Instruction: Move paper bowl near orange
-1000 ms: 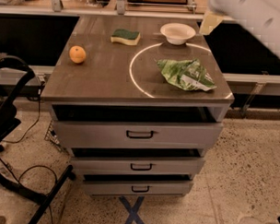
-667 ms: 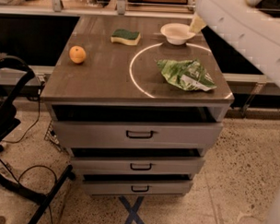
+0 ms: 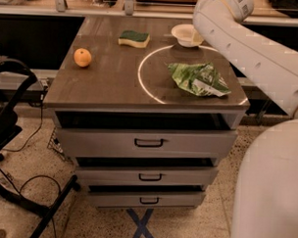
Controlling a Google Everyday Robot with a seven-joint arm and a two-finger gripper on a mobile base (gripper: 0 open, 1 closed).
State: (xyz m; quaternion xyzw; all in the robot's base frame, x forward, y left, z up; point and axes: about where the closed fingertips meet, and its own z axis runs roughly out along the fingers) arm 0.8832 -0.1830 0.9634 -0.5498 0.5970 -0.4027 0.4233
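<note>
The white paper bowl (image 3: 185,35) sits at the back of the cabinet top, right of centre. The orange (image 3: 82,57) lies near the left edge, well away from the bowl. My white arm reaches in from the right, and my gripper (image 3: 201,26) is at its far end, right at the bowl's right rim. The arm covers part of that rim.
A yellow sponge with a green top (image 3: 134,38) lies between orange and bowl at the back. A green and white snack bag (image 3: 199,78) lies inside a white ring at the right. The grey drawer cabinet (image 3: 148,143) carries them. A black frame (image 3: 11,136) stands on the floor at the left.
My arm has swung left and down from the back right corner until its end is at the bowl. The bowl, orange, sponge and bag have not moved.
</note>
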